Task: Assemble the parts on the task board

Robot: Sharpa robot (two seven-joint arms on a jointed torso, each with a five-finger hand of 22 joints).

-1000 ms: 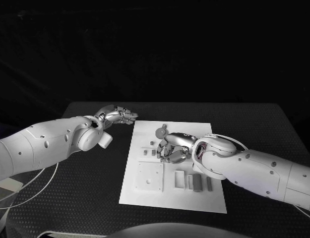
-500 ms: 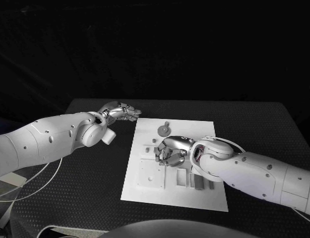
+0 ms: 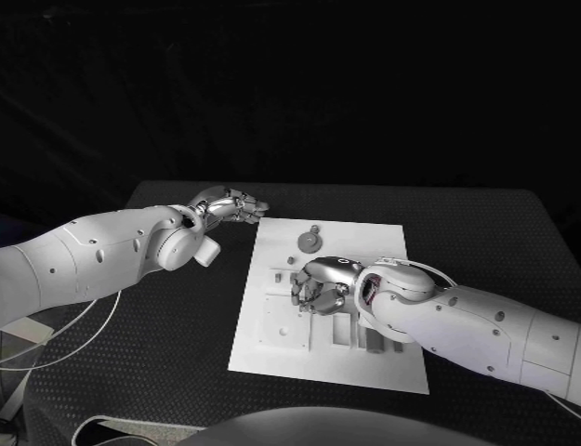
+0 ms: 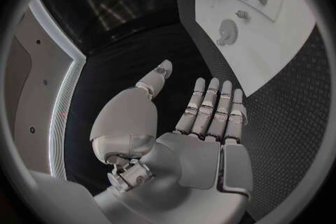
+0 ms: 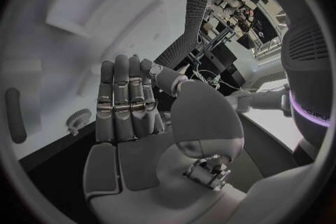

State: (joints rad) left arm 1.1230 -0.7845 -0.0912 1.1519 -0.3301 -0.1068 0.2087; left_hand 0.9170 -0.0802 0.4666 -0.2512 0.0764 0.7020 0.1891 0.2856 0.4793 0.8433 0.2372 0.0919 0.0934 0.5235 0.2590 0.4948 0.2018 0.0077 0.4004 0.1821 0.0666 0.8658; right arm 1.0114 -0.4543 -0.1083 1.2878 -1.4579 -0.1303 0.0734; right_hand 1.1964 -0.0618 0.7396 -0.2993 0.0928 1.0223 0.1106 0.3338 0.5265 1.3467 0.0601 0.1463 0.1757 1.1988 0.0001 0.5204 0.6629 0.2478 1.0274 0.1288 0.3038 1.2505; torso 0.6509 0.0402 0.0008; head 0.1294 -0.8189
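Observation:
The white task board (image 3: 270, 348) lies in the middle of the black table. Small grey parts sit on it: a round disc (image 3: 309, 242) at the far end and upright bars (image 3: 371, 336) near the front. My right hand (image 3: 320, 283) hovers over the board's middle, fingers curled in toward the thumb, holding nothing. Its palm (image 5: 129, 123) faces the board (image 5: 84, 5), with a small round part (image 5: 78, 119) beside the fingers. My left hand (image 3: 231, 204) stays off the board's far left corner, open and empty. Past its fingers (image 4: 210, 112) I see the board (image 4: 280, 50) and the disc (image 4: 227, 31).
A square recessed block (image 3: 283, 325) sits at the board's left front. White cables (image 3: 49, 358) trail under the left arm at the table's left edge. Bare black table (image 3: 491, 242) lies to the right of the board and beyond it.
The whole picture has shifted slightly, so the camera moved. My right hand has slid a little toward the board's near side, away from the disc. The left hand has kept its place.

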